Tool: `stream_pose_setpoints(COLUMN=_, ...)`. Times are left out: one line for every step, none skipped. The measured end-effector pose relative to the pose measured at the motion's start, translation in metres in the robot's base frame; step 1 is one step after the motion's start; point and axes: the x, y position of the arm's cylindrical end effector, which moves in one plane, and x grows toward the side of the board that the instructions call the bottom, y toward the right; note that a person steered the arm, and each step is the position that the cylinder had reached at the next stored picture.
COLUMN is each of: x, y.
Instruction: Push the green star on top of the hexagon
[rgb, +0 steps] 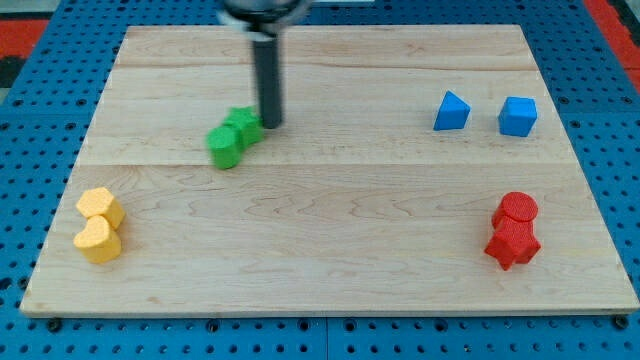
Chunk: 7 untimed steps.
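- Green star is sitting left of centre on the worktop, touching the green circle.
- My tip is pressing its right edge; no hand exists.
- Next, I judge, pushing down-left is needed.

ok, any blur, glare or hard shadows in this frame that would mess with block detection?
Camera view: light is even and soft, with no glare on the wooden board. Blocks cast only faint shadows. The rod's upper end at the view's top is blurred; my tip is fairly sharp, at the right edge of the two green blocks, whose shapes merge. The whole image is slightly soft.
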Motion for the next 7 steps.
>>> stream_pose_setpoints(x=0.001, y=-0.050)
stream_pose_setpoints(x=0.035, y=-0.119)
stream_pose_setpoints(x=0.018, y=-0.135)
stream_pose_setpoints(x=-0.001, y=-0.059)
stream_pose_setpoints(x=0.033, y=-0.067)
stream_pose_setpoints(x=0.065, y=-0.087)
stream_pose_setpoints(x=0.045, y=-0.086)
